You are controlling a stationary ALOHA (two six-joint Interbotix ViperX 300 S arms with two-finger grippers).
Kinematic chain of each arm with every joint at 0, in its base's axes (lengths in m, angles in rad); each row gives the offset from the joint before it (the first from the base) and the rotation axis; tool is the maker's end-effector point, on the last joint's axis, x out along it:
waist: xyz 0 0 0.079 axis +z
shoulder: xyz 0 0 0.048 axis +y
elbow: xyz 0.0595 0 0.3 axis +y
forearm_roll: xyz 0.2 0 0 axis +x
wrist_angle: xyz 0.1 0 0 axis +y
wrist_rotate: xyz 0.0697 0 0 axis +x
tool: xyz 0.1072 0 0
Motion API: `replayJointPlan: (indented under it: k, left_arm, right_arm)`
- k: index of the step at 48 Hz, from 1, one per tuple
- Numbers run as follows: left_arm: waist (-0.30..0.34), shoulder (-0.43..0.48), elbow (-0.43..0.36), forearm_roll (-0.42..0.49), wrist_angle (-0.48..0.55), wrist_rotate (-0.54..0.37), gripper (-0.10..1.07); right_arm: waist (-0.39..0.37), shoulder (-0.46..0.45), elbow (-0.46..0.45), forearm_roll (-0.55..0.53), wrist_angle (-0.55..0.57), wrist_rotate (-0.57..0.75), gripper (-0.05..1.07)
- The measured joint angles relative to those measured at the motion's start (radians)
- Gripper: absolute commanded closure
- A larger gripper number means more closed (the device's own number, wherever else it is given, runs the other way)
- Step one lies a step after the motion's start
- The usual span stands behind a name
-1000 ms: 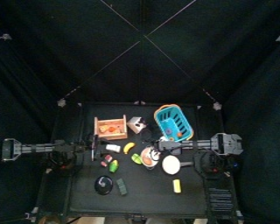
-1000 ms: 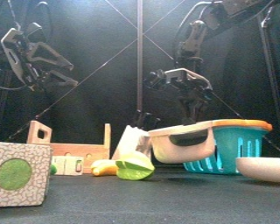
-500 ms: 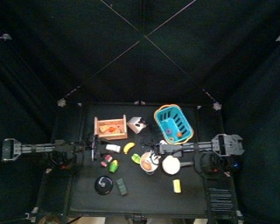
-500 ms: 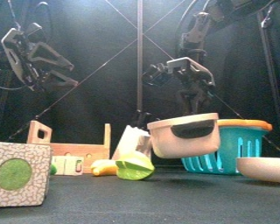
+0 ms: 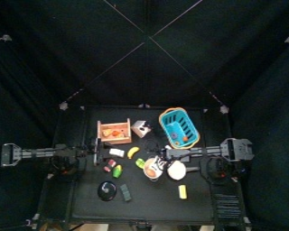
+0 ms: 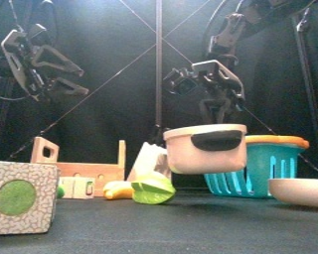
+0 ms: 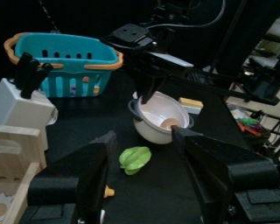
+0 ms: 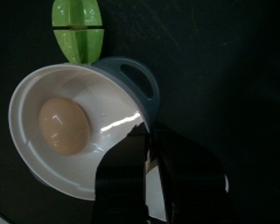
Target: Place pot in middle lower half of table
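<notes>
one pot (image 6: 206, 149), apparently one basket (image 6: 258, 165)

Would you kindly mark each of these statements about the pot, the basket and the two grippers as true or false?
1. The right gripper grips the pot by its rim. True.
2. The pot rests on the table. False: in the front view it hangs clear above the tabletop.
3. The pot is empty. False: the right wrist view shows a pale egg-shaped object inside it.
4. The blue basket stands behind the pot in the front view. True.
5. The left gripper holds the green object. False: its jaws are open and hold nothing, and the green object lies on the table.
</notes>
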Motion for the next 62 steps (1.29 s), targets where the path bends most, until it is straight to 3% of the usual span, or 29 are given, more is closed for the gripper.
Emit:
replayJointPlan:
  k: [21,62]
  left_arm:
    - [-0.002,-0.002,0.003,-0.003,0.000,0.000,0.08]
    - [-0.003,-0.003,0.005,-0.003,0.000,-0.002,0.08]
  right_arm:
    - [0.121,-0.011,0.035,0.051,-0.179,0.020,0.70]
    - [0.163,0.215,-0.115,0.005,-0.196,0.005,0.69]
